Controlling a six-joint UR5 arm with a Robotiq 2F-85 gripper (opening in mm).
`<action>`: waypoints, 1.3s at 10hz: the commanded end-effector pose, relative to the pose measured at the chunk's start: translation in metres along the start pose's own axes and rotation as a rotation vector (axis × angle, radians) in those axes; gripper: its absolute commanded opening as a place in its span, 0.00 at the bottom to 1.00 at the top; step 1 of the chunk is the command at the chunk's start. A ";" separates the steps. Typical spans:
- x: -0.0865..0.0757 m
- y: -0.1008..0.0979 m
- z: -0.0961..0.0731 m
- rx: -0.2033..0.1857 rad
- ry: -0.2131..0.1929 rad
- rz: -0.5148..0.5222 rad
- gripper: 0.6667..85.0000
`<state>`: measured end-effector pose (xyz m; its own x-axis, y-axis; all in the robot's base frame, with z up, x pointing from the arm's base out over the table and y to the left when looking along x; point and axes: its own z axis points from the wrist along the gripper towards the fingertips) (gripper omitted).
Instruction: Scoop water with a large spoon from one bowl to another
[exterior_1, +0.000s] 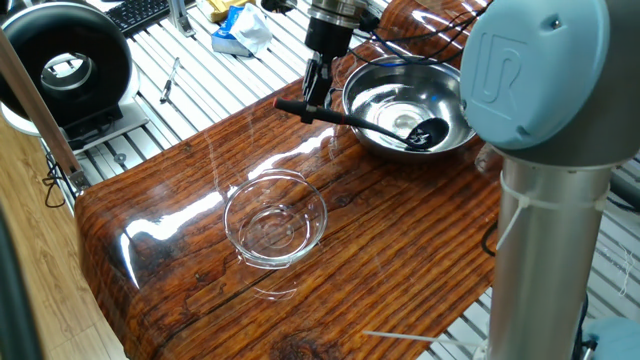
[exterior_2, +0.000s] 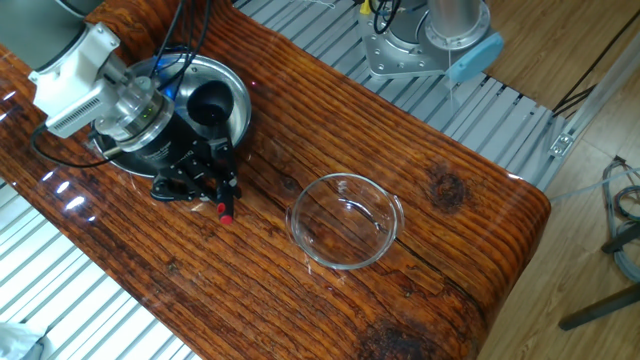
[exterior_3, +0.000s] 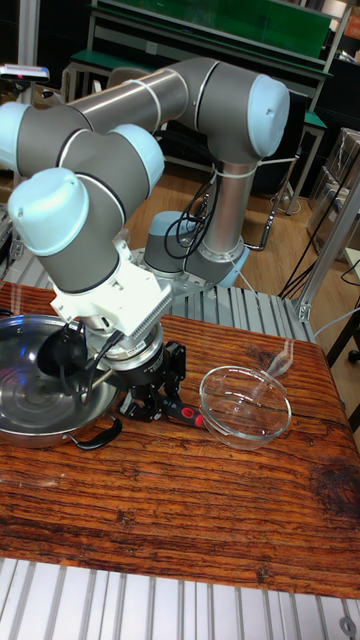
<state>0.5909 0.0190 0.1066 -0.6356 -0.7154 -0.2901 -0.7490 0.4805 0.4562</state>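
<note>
My gripper (exterior_1: 314, 100) (exterior_2: 222, 180) (exterior_3: 168, 398) is shut on the handle of the large spoon (exterior_1: 365, 121), a black ladle with a red tip (exterior_2: 226, 217) (exterior_3: 199, 420). Its cup (exterior_1: 428, 133) (exterior_2: 210, 102) (exterior_3: 62, 354) sits low inside the shiny steel bowl (exterior_1: 374, 92) (exterior_2: 238, 85) (exterior_3: 14, 418), tilted toward the bowl's floor. Water in the steel bowl shows only as glints. The small clear glass bowl (exterior_1: 275, 219) (exterior_2: 346, 221) (exterior_3: 245, 406) stands apart on the wooden table, nothing visible in it.
The wooden tabletop (exterior_1: 380, 240) drops off to slatted metal on two sides. The arm's big grey column (exterior_1: 545, 230) stands at the near right in one fixed view. A black round device (exterior_1: 65, 65), a keyboard and scraps lie beyond the table's far edge.
</note>
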 end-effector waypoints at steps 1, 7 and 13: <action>-0.005 0.000 -0.002 -0.005 -0.023 -0.023 0.00; -0.007 -0.013 -0.005 0.046 -0.038 -0.091 0.00; -0.018 -0.019 -0.011 0.099 -0.082 -0.139 0.00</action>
<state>0.6118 0.0137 0.1065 -0.5472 -0.7464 -0.3787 -0.8318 0.4345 0.3454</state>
